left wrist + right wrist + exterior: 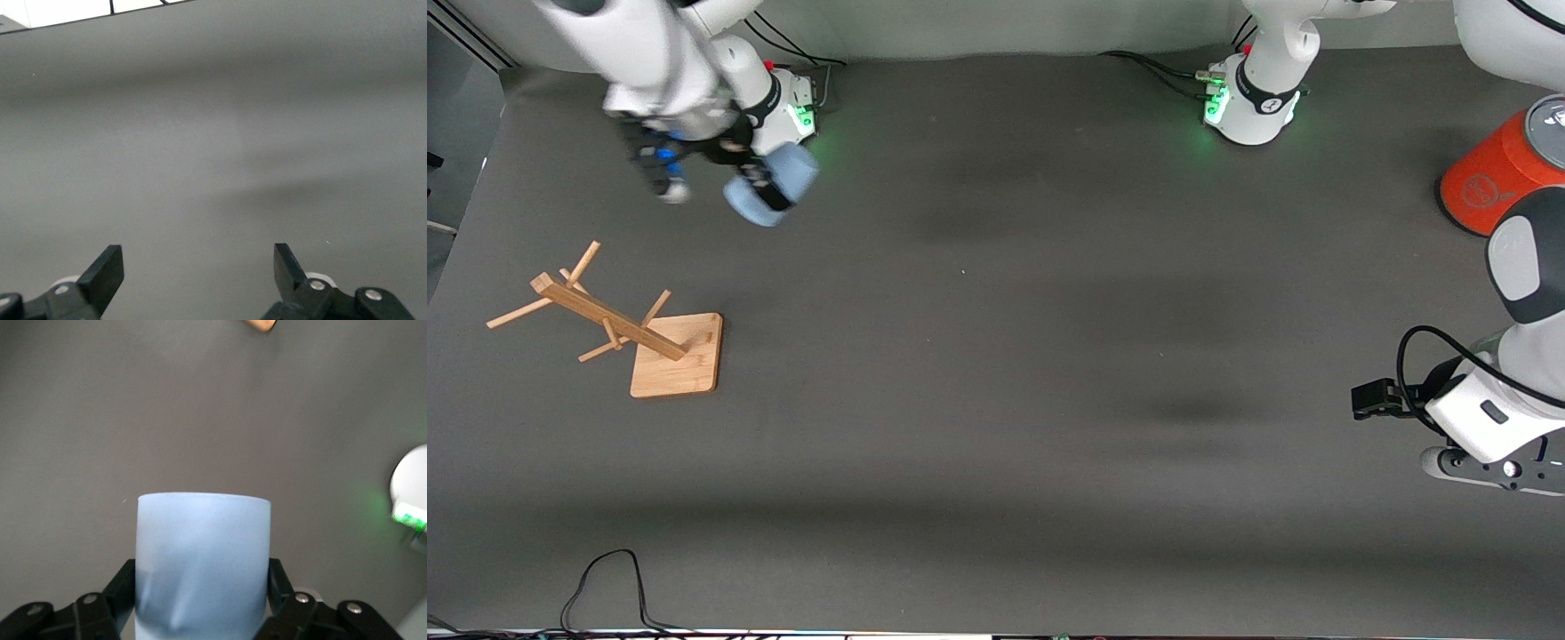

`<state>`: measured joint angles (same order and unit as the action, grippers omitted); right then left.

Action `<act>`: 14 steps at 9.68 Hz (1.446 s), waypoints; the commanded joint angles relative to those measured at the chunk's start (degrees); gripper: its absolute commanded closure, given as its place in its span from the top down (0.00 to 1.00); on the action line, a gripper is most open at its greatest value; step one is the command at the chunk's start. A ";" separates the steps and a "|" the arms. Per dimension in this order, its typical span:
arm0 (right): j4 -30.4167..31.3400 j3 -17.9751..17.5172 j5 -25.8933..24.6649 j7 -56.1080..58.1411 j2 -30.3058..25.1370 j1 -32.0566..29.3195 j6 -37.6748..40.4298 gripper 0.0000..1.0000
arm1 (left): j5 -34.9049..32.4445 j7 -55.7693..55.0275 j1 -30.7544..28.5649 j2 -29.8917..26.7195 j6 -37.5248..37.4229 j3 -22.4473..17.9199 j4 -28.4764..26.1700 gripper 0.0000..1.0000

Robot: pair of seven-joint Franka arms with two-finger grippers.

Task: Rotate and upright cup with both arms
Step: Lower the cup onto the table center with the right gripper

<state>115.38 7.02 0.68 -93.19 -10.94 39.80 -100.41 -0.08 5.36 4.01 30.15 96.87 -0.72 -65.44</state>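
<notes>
My right gripper (769, 191) is shut on the pale-blue cup (775, 184) and holds it tilted in the air over the table, close to the right arm's base. In the right wrist view the cup (203, 547) fills the space between the black fingers (125, 579), and its inside is hidden. My left gripper (199, 263) is open and empty over bare grey table at the left arm's end. In the front view the left arm's white hand (1485, 427) shows, near the table's edge.
A wooden rack (605, 320) on a square base (680, 360) stands at the right arm's end, nearer to the front camera than the held cup. A large orange-red can (1494, 173) stands at the left arm's end. A black cable (605, 578) loops at the front edge.
</notes>
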 commanded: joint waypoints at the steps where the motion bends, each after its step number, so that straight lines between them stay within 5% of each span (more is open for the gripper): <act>1: -16.53 0.63 0.72 -13.44 16.77 6.66 1.36 0.51 | -0.71 0.71 0.12 0.26 -0.19 -0.16 0.49 1.00; 8: -43.46 0.63 0.11 -40.54 50.02 18.56 -1.45 0.49 | -0.71 0.80 0.12 0.26 -0.28 -0.16 0.49 1.00; 14: -48.39 0.72 -0.24 -51.64 63.12 20.05 -8.66 0.47 | -0.71 0.71 0.29 0.26 -0.37 -0.16 0.49 1.00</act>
<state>71.23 6.97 0.76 -141.69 48.50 58.94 -109.26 -0.13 5.39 3.99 30.24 96.83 -0.69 -65.52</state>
